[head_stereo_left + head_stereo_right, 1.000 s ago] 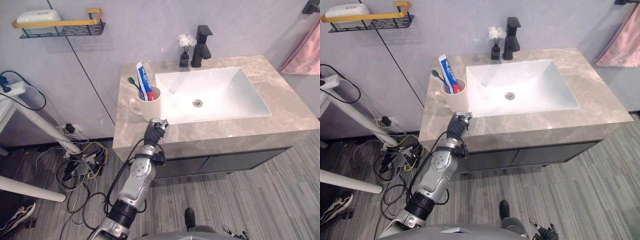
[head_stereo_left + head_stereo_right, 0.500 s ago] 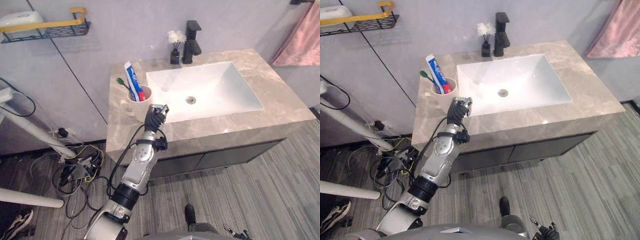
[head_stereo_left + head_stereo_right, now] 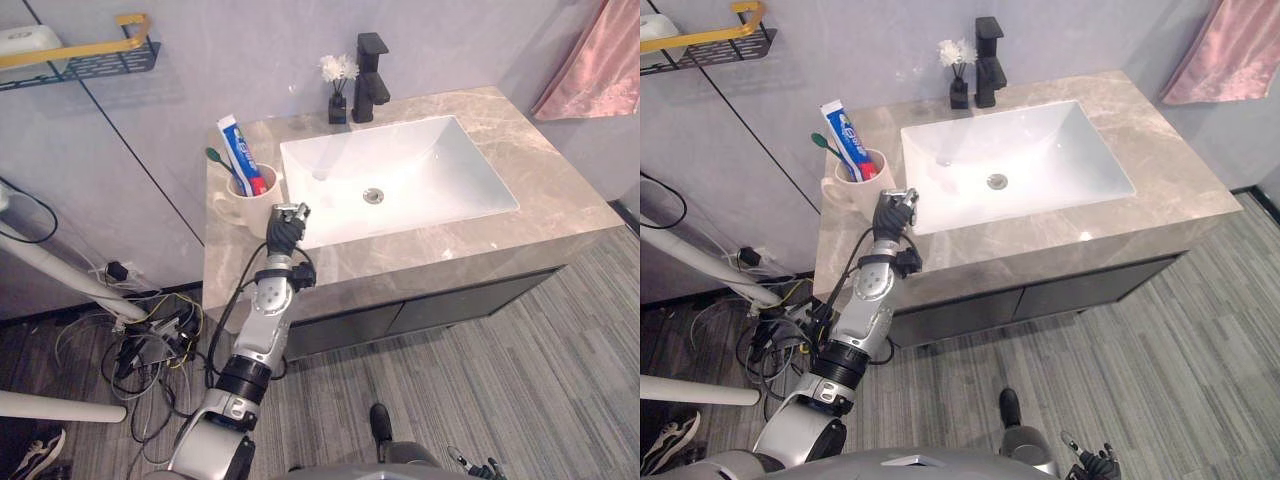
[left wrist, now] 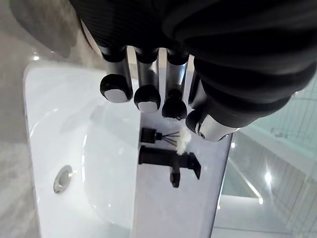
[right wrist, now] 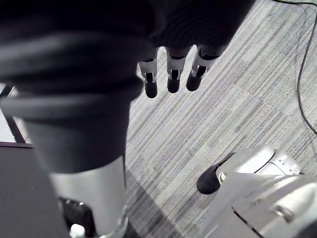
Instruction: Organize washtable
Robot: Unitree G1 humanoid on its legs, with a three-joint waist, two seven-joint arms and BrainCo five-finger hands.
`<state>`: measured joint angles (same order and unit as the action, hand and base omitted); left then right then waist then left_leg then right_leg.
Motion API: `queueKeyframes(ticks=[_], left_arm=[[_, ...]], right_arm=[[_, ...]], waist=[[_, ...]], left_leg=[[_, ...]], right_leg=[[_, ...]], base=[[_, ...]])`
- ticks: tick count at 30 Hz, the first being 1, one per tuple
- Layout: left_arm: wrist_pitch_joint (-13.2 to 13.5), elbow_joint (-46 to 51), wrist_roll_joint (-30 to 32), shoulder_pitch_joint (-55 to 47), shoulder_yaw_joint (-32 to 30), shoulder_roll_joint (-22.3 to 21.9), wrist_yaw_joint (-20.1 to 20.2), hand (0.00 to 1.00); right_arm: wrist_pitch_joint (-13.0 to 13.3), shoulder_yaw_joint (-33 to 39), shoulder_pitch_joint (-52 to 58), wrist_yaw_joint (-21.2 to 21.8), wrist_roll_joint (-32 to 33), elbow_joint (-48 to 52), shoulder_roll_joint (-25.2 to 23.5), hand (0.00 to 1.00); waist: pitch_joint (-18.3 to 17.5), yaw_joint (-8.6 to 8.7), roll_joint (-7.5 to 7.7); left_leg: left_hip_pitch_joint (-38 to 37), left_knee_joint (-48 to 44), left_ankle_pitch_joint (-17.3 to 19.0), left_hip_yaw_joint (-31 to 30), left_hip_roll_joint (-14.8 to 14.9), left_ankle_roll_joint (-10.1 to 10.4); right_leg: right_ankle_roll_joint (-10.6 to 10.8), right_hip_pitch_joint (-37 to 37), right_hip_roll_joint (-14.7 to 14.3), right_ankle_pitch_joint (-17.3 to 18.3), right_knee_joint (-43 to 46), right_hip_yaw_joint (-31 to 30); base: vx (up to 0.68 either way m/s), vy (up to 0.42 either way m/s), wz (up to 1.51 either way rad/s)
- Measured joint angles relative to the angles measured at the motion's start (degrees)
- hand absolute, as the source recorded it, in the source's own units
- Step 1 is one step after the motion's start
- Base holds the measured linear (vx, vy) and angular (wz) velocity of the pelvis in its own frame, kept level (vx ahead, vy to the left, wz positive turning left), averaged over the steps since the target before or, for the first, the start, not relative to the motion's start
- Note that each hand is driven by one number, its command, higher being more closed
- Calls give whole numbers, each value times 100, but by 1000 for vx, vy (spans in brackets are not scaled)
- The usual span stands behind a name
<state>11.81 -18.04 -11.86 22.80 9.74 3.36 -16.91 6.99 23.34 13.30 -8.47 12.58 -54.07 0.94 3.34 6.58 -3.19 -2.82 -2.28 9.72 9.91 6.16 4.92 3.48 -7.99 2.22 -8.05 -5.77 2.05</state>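
Beige marbled washtable (image 3: 565, 205), white basin (image 3: 445, 165)

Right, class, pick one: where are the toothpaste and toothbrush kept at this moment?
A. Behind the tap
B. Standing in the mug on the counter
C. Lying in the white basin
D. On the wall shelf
B: the toothpaste tube and toothbrush stand upright in the mug on the counter, just left of the basin.

Beige veined countertop (image 3: 560, 195), white basin (image 3: 420, 150), black tap (image 3: 371, 75), cream mug (image 3: 245, 210), pink towel (image 3: 585, 60), seemingly green toothbrush head (image 3: 213, 155)
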Motion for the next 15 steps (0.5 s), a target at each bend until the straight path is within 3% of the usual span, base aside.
queueKeyframes(ticks=[15], left_arm=[[-17, 1, 217, -8, -585, 225, -103, 100]], right_arm=[[0, -3, -1, 115, -12, -2, 3, 0]], waist=[[4, -6, -2]], left_leg=[[37, 17, 1, -3, -3, -2]], right_leg=[[0, -47, 0, 1, 0, 0]], base=[[0, 0, 0]])
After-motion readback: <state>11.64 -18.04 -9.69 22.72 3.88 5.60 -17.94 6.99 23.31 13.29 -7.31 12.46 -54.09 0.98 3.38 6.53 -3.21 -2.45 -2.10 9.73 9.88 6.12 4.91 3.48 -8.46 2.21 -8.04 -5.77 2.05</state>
